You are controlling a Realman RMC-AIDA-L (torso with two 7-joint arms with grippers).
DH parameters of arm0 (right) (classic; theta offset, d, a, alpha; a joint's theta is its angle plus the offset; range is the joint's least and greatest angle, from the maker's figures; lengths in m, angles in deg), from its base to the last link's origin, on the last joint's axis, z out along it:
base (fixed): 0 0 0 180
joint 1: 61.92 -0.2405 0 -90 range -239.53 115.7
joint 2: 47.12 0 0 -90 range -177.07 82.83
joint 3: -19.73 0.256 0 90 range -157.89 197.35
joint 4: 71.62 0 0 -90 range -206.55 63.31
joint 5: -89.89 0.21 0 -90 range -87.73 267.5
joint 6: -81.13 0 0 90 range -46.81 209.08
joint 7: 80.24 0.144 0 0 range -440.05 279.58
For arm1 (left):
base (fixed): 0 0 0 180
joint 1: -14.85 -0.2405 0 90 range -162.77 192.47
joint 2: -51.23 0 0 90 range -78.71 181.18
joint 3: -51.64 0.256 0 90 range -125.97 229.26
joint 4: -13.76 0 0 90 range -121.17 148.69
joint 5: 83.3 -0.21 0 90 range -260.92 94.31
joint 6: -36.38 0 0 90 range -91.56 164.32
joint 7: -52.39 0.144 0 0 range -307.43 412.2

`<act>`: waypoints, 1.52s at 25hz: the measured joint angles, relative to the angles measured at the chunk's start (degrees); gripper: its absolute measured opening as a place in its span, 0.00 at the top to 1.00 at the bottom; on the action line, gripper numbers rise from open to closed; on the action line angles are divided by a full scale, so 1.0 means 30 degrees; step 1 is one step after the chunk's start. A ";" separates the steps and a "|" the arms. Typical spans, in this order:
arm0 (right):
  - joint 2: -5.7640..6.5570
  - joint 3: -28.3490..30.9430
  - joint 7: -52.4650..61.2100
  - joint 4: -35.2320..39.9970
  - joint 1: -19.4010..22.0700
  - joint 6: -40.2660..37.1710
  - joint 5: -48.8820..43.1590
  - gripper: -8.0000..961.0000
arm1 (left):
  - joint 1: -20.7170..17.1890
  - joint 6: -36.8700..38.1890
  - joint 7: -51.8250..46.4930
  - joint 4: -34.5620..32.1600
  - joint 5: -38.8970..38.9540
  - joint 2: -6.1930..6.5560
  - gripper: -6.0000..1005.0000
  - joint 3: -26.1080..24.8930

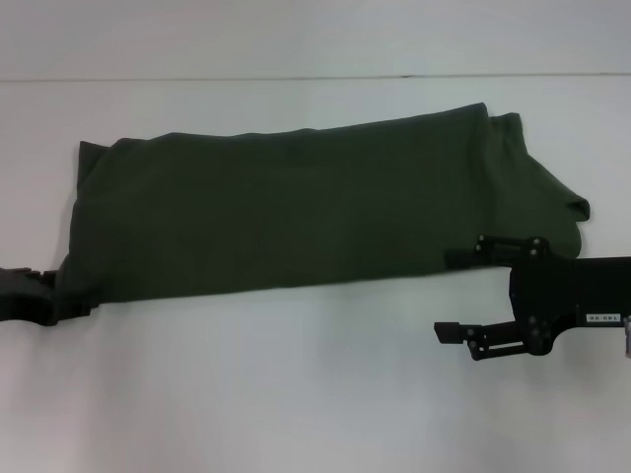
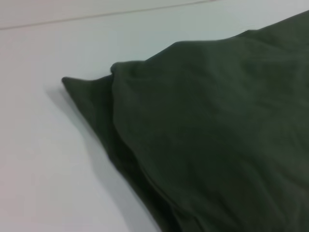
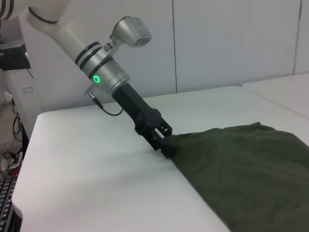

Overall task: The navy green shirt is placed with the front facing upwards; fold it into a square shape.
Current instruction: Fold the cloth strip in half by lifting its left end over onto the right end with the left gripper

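A plain white desk [image 1: 296, 394] fills the head view, with pale wall panels behind it in the right wrist view. The navy green shirt [image 1: 296, 217] lies across the middle of the frame as a long band, already doubled lengthwise, its lettering hidden. One end reaches the left edge and the other, with a loose flap, sits at upper right.

The left gripper [image 1: 44, 296] is at the far left edge, at the shirt's lower-left corner. In the right wrist view [image 3: 165, 145] it meets the cloth's edge, and its jaws look clenched on that corner, though the contact itself is small and dark. The right gripper [image 1: 463, 296] is at lower right, its jaws released: the upper finger touches or overlaps the shirt's lower edge, the lower one over bare desk.

The step in hand looks like taking both ends for a crosswise fold. To do it well, the right jaws should close on all the layers at the edge, not just the top one. The two ends should rise together so the band stays flat.

The flap at upper right could bunch and spoil the square. Nothing else lies on the desk; a keyboard [image 3: 7, 203] sits off it, out of the way.
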State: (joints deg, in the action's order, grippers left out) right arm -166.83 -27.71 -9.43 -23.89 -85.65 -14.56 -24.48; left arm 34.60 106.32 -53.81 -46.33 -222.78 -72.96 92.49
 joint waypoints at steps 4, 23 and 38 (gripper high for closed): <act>0.0000 0.0092 -0.0255 -0.0044 0.0007 0.0027 0.0048 0.05 | 0.0095 0.0113 -0.0143 -0.0091 -0.0021 -0.0024 0.28 0.0196; -0.0031 0.0409 -0.0621 -0.0495 0.0121 0.0320 0.0132 0.05 | 0.0305 0.1052 -0.0483 -0.0149 0.0506 -0.0027 0.98 0.0361; 0.0015 0.2234 -0.0607 -0.1025 -0.0326 0.1625 0.0269 0.19 | 0.0750 0.2403 -0.0516 -0.1190 0.1650 0.0068 0.98 0.0203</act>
State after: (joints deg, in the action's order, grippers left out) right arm -166.78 -21.01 -11.25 -26.97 -86.63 -9.68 -23.67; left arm 36.85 113.53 -55.36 -49.90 -217.83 -72.76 93.10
